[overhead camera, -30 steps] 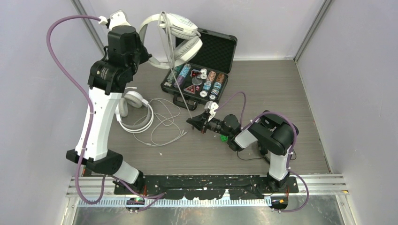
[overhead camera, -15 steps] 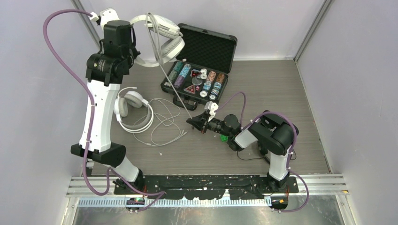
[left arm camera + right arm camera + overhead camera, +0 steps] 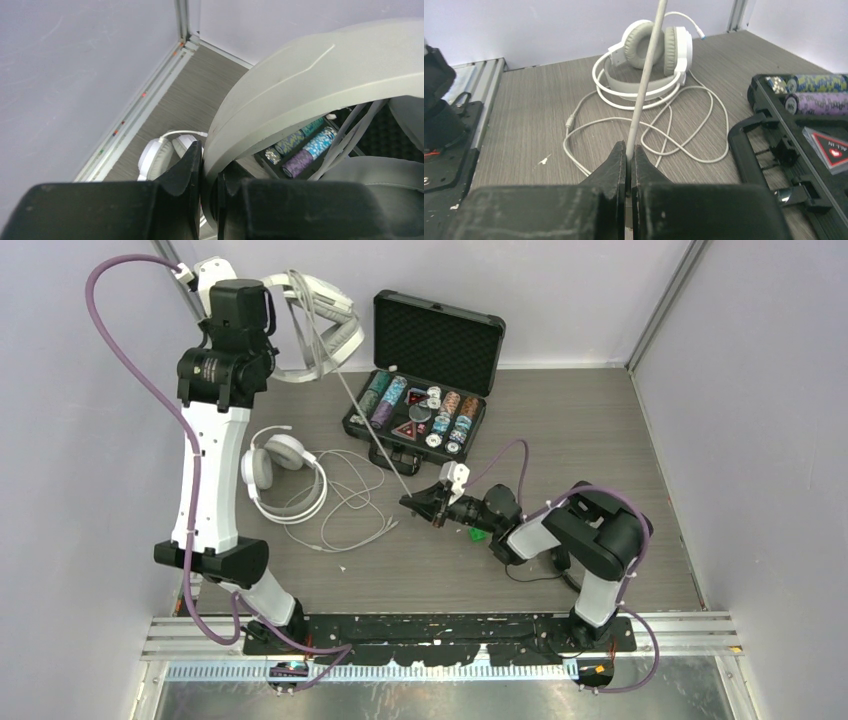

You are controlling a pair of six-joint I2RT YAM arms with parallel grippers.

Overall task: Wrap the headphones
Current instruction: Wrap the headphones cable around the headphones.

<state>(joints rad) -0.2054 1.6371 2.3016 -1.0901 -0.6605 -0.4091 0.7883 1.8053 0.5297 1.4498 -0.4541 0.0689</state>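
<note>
White headset (image 3: 310, 85) clamped by headband in left hand (image 3: 207, 172), earcups cut off; its grey cable (image 3: 646, 80) pinched in right hand (image 3: 629, 155), end hidden.

From above and behind me, the top camera sees the whole table (image 3: 600, 420). Both wrist cameras look closer, sharing the lying headphones (image 3: 676, 50).

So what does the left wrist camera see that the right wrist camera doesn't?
Only the left wrist view: the left gripper clamped on the broad white plastic headband of the raised headset, and the enclosure's far corner. Only the right wrist view: the right gripper pinching that headset's taut grey cable, and loose white cable loops on the grey wood-grain table. Both: the second white over-ear headphones lying flat, and striped poker chips in the black case.
</note>
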